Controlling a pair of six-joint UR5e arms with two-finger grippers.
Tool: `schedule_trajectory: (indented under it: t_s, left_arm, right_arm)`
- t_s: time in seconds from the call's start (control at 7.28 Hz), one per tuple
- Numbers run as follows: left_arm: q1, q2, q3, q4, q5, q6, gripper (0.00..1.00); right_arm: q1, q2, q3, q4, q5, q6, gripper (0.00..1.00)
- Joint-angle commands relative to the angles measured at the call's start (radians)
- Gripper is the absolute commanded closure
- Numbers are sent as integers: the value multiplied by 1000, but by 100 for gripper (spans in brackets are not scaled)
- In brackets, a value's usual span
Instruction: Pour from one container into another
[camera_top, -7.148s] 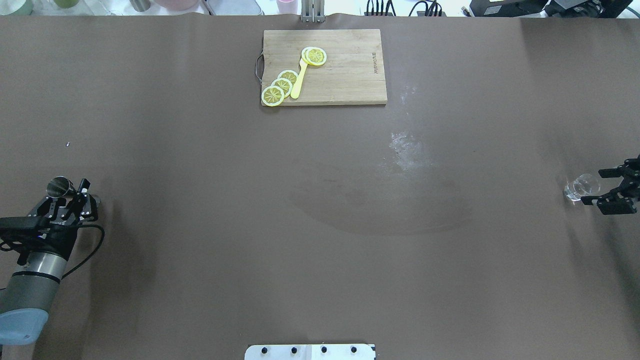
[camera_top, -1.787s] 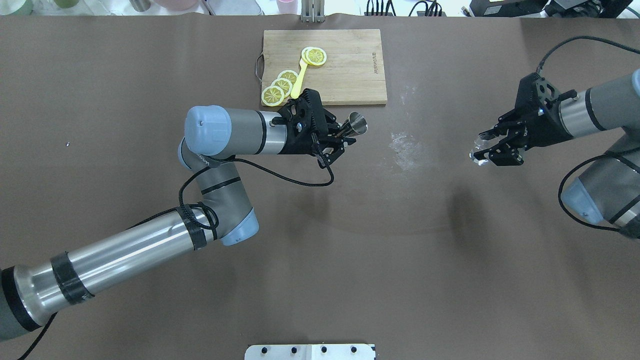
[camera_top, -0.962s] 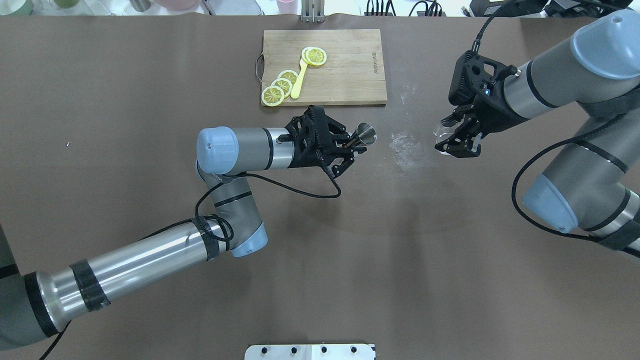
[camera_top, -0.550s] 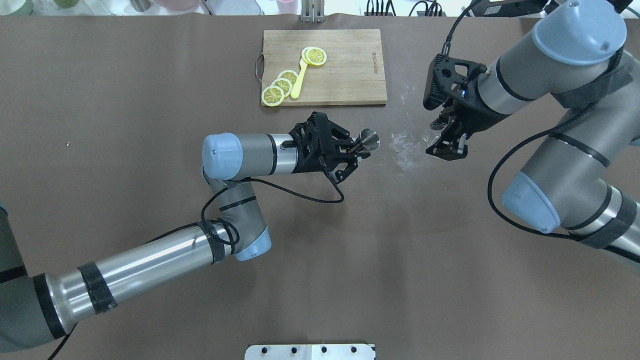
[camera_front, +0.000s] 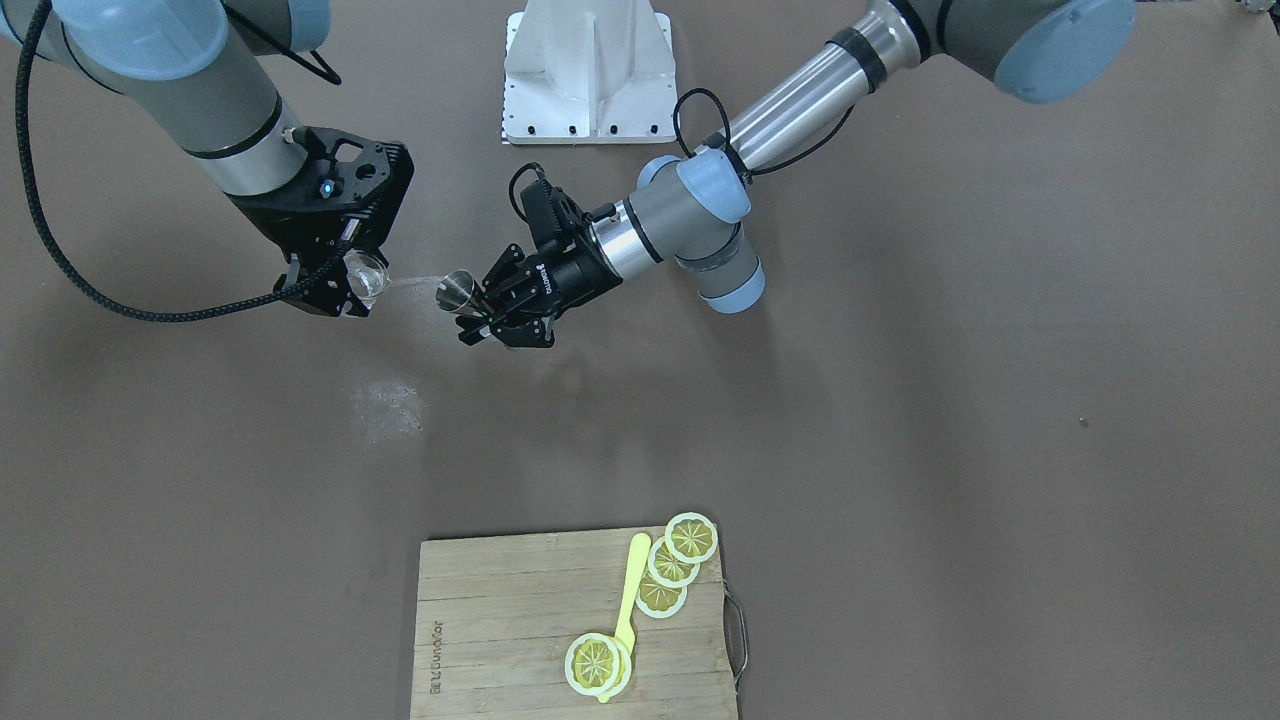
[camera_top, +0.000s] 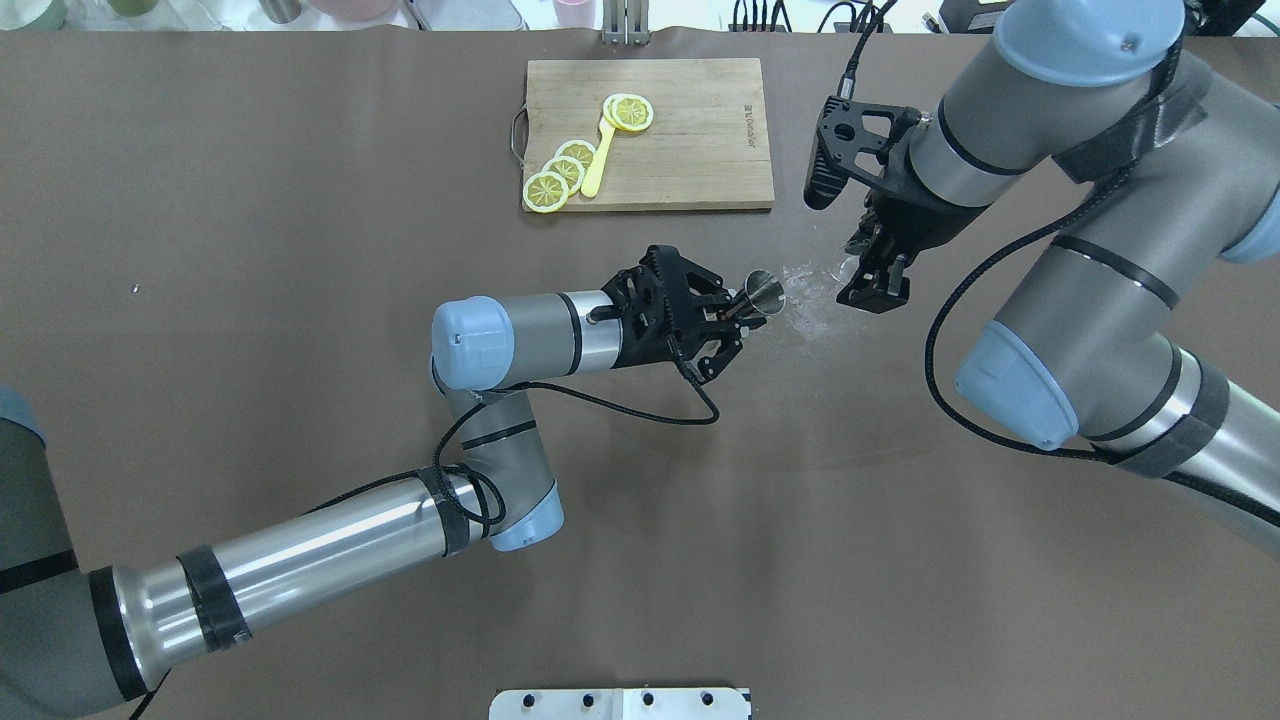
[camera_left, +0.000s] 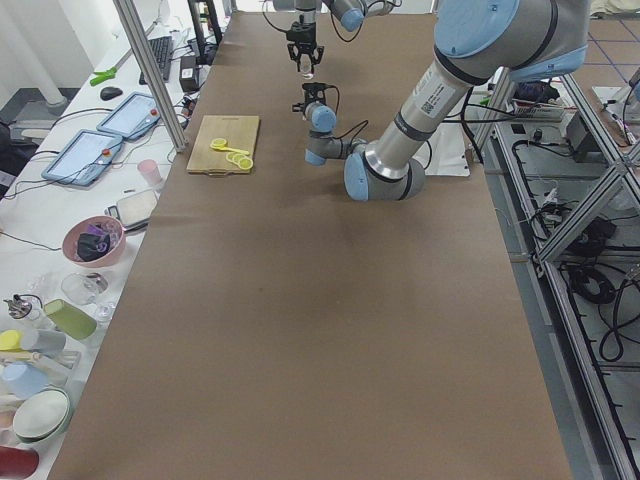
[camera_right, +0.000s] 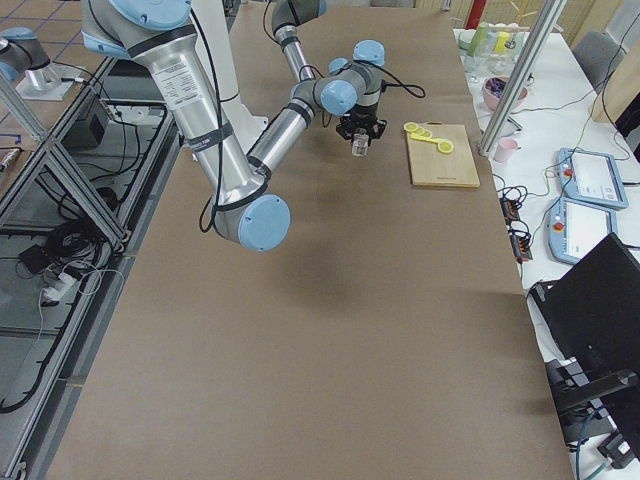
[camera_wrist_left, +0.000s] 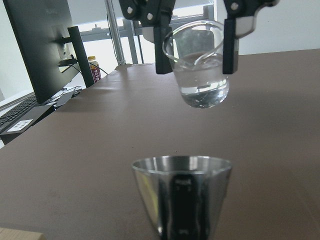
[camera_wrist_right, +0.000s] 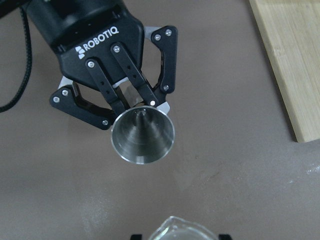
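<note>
Left fingers (camera_wrist_right: 130, 75) closed on jigger (camera_wrist_right: 142, 136) near its narrow waist — upper cone clear of tips, mouth up, lifted off bench (camera_top: 300, 250). Right fingers (camera_wrist_left: 162, 45) clamped on glass cup (camera_wrist_left: 200, 75) just under rim, one each side; clear liquid in its bottom. Cup hangs ahead of and above my left fingers, apart from jigger. I judge jigger light, stiff, slick steel — waist is surest hold. Cup fragile, slippery: gentle squeeze, slow tilt.

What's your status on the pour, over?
Left hand shut on jigger, bowl looks empty. Right hand shut on glass cup, liquid inside, hanging higher, apart from jigger. Nothing between them.
</note>
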Motion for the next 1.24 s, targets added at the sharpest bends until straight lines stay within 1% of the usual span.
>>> schedule_trajectory:
  t_s: [0.0,0.14,0.41,0.69,0.96,1.1]
  left_arm:
    - [12,-12,8,6,11,0,100]
    - [14,-28,27,8,13,0,100]
    - [24,-45,43,11,28,0,100]
    - [29,-47,44,11,42,0,100]
    - [29,-50,43,10,42,0,100]
    - [29,-52,43,10,42,0,100]
  right_arm:
    - [-12,57,8,-155,-6,-51,100]
    - [-24,63,9,-191,-8,-53,100]
    - [-56,84,5,-235,-43,-55,100]
    - [-73,114,2,-315,-55,-70,100]
    - [-76,140,-1,-378,-94,-125,100]
    - [-78,146,-3,-390,-109,-125,100]
